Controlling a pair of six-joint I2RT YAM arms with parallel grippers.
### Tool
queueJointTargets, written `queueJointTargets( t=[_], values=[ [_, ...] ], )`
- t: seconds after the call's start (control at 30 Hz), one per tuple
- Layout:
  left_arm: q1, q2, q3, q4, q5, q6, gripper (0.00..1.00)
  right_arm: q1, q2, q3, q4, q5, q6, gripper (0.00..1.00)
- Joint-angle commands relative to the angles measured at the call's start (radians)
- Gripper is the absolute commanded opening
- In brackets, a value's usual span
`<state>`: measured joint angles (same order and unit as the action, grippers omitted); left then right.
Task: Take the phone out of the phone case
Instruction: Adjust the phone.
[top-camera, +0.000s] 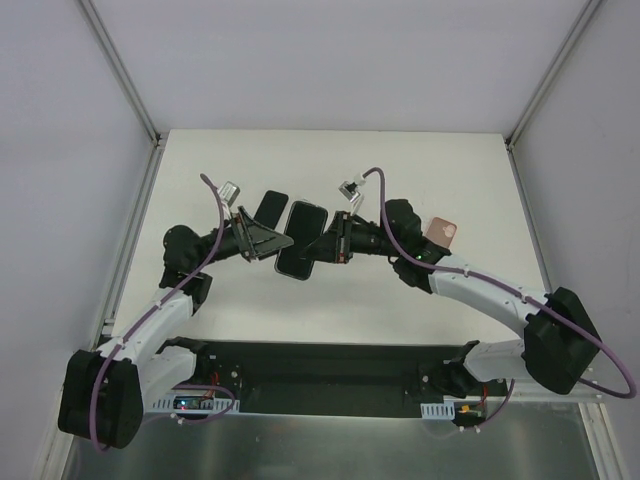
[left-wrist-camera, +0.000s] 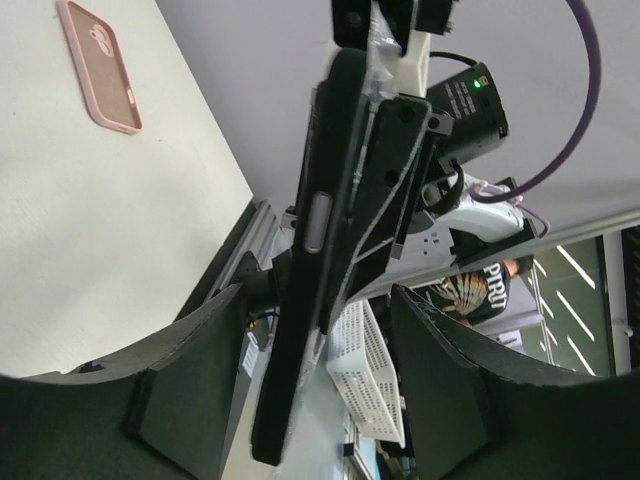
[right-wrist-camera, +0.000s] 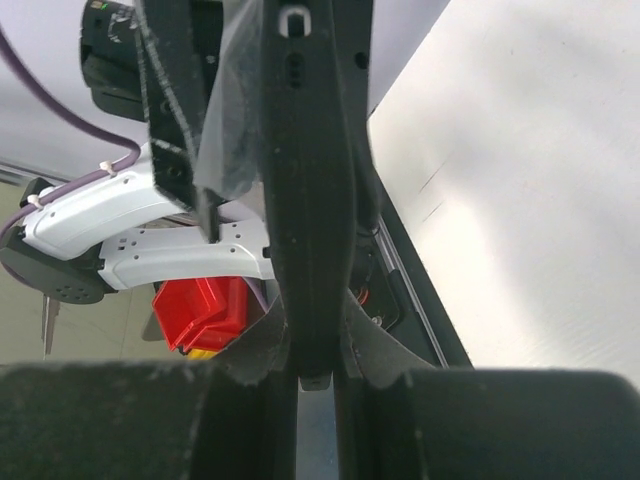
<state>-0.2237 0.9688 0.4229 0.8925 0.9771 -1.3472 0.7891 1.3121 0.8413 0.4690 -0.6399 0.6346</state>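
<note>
A black phone in a black case (top-camera: 303, 238) is held off the table at the middle. My right gripper (top-camera: 328, 246) is shut on its right edge. In the right wrist view the phone (right-wrist-camera: 305, 180) runs edge-on up from my shut gripper (right-wrist-camera: 312, 368). My left gripper (top-camera: 278, 242) is open at the phone's left end. In the left wrist view the phone (left-wrist-camera: 300, 300) stands edge-on between my open gripper (left-wrist-camera: 318, 292), with gaps to both fingers (left-wrist-camera: 190, 400).
A second black phone-shaped slab (top-camera: 268, 208) lies flat on the white table (top-camera: 200, 180) behind the left gripper. A pink phone case (top-camera: 441, 231) lies on the table by the right arm and also shows in the left wrist view (left-wrist-camera: 100, 65).
</note>
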Motion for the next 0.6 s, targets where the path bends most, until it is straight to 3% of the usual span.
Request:
queueJointTargets(
  t=[0.0, 0.13, 0.2, 0.23, 0.37, 0.43, 0.47, 0.57],
  values=[
    [-0.026, -0.025, 0.014, 0.088, 0.049, 0.014, 0.59, -0.008, 0.004, 0.070, 0.085, 0.012, 0.007, 0.01],
    [-0.029, -0.053, -0.007, 0.094, 0.054, 0.026, 0.62, -0.019, 0.009, 0.076, 0.085, 0.028, 0.019, 0.01],
    [-0.029, -0.061, -0.018, 0.097, 0.051, 0.028, 0.57, -0.024, 0.010, 0.082, 0.088, 0.031, 0.023, 0.01],
    [-0.029, -0.064, -0.019, 0.097, 0.049, 0.028, 0.43, -0.027, 0.010, 0.084, 0.092, 0.029, 0.025, 0.01],
    [-0.031, -0.062, -0.021, 0.111, 0.055, 0.028, 0.20, -0.031, 0.019, 0.093, 0.105, 0.022, 0.040, 0.01],
    [-0.032, -0.058, -0.019, 0.124, 0.063, 0.026, 0.24, -0.031, 0.022, 0.093, 0.115, 0.020, 0.045, 0.01],
    [-0.037, -0.055, -0.018, 0.131, 0.066, 0.025, 0.35, -0.031, 0.029, 0.093, 0.118, 0.017, 0.051, 0.02],
    [-0.049, -0.045, -0.018, 0.183, 0.066, 0.010, 0.36, -0.031, 0.038, 0.091, 0.131, 0.017, 0.059, 0.01]
  ],
)
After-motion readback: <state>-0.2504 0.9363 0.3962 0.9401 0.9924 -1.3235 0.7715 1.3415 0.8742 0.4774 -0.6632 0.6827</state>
